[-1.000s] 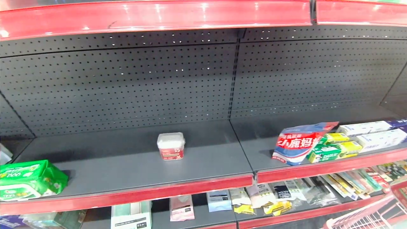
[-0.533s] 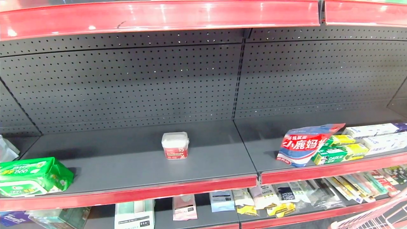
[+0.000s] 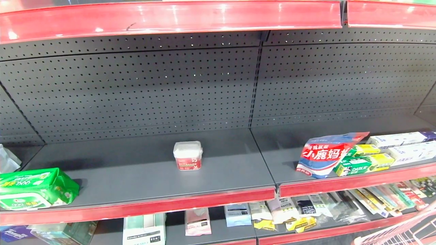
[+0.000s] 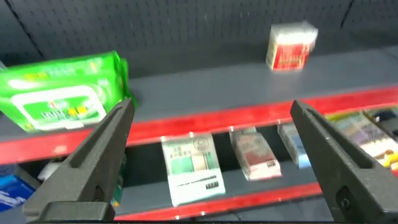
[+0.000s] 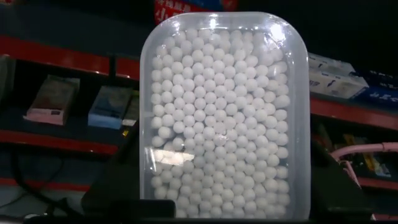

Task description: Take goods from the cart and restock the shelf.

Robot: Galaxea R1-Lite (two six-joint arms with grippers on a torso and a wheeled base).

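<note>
In the head view, the whole scene sits a little further right than a second ago. This is taken as a shift of the camera, not of the goods. Nothing is seen changed since half a second ago. A small clear tub with a red label (image 3: 187, 155) stands upright in the middle of the grey metal shelf with a red front strip (image 3: 136, 177), well apart from everything else. A green pack of wet wipes (image 3: 34, 189) lies at the shelf's left end. Toward the right end, a red, white and blue pouch (image 3: 325, 154) leans against green and yellow toothpaste boxes (image 3: 362, 160), with long white boxes (image 3: 405, 144) just beyond them. Flat packets (image 3: 282, 211) lie on the board below, and a corner of the pink wire cart (image 3: 402, 233) is seen at the lower right.

In the left wrist view, the left gripper (image 4: 211, 106) is held before the shelf edge, its fingers spread wide with nothing between them. The green pack and the labelled tub are seen beyond it.

In the right wrist view, a clear rounded-rectangular plastic tub packed with white swab tips (image 5: 224, 118) is clamped between the dark fingers (image 5: 118, 180) of the right gripper (image 5: 224, 193). Its broad face is turned to the camera and its long axis runs out along the fingers. Much of the shelf behind is hidden by it.
</note>
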